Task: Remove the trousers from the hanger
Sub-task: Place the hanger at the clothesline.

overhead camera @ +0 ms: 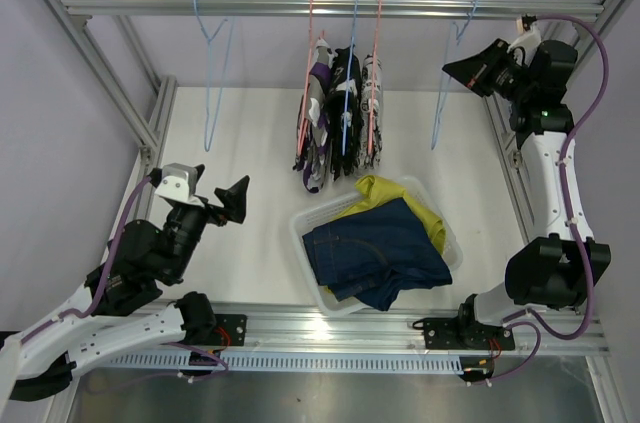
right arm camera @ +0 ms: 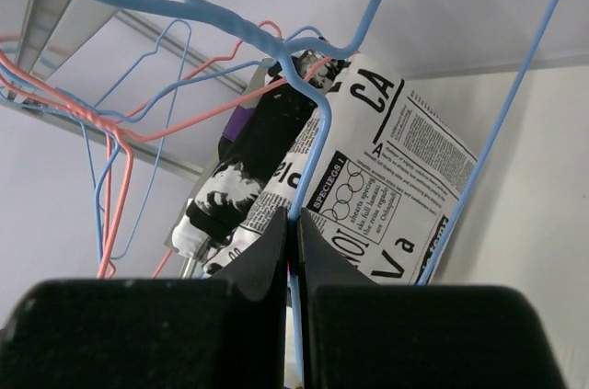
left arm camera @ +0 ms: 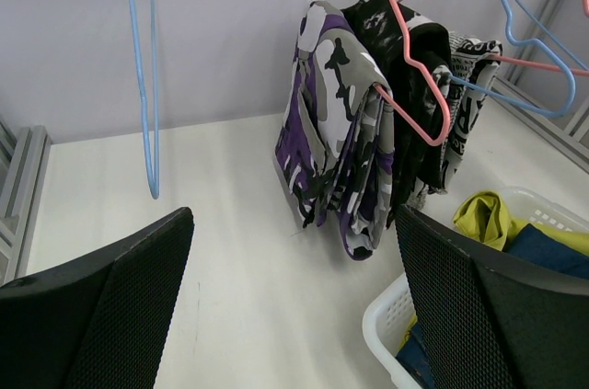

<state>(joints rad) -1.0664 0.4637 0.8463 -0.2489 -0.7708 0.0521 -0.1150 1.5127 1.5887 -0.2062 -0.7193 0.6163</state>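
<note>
Three pairs of trousers hang on hangers at the middle of the rail: purple-white-black [overhead camera: 315,128], black-and-white splatter [overhead camera: 345,113] and grey-white patterned [overhead camera: 372,113]. The yellow pair [overhead camera: 385,193] and the navy pair [overhead camera: 375,253] lie in the white basket [overhead camera: 305,228]. My right gripper [overhead camera: 468,70] is up by the rail and is shut on the wire of an empty blue hanger [right arm camera: 308,122], with the grey-white pair [right arm camera: 396,177] well to its left. My left gripper [overhead camera: 235,201] is open and empty, high over the table, facing the purple pair [left arm camera: 340,131].
Another empty blue hanger [overhead camera: 212,63] hangs at the left of the rail [overhead camera: 150,5]. Frame posts stand at both sides of the white table [overhead camera: 250,143]. The basket's rim [left arm camera: 382,315] is well below my left gripper's right finger [left arm camera: 488,315].
</note>
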